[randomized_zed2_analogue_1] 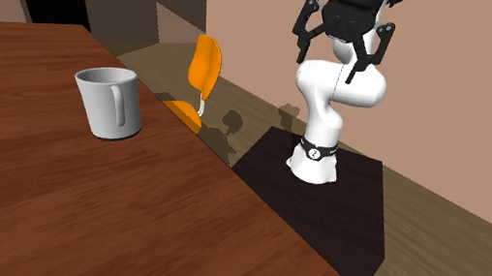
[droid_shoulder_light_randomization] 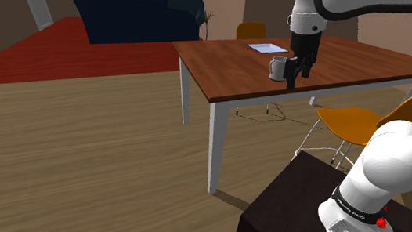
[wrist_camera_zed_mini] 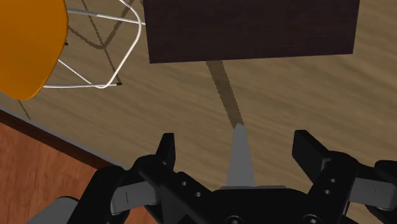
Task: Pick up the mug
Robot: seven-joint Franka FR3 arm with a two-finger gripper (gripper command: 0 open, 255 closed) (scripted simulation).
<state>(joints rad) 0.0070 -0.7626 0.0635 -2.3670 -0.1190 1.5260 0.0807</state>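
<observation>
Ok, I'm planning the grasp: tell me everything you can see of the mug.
The mug is plain light grey, cylindrical and open-topped, with a loop handle facing the second exterior camera. It stands upright on the brown wooden table, near its edge. Only the table touches it; the open hand is apart from it.

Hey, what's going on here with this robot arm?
A white robot arm has the job of picking up the light grey mug, which stands upright on the wooden table near its edge. The black hand is open and holds nothing, hanging apart from the mug. The wrist view looks down on the floor beside the table's edge. The mug is not yet grasped.
</observation>
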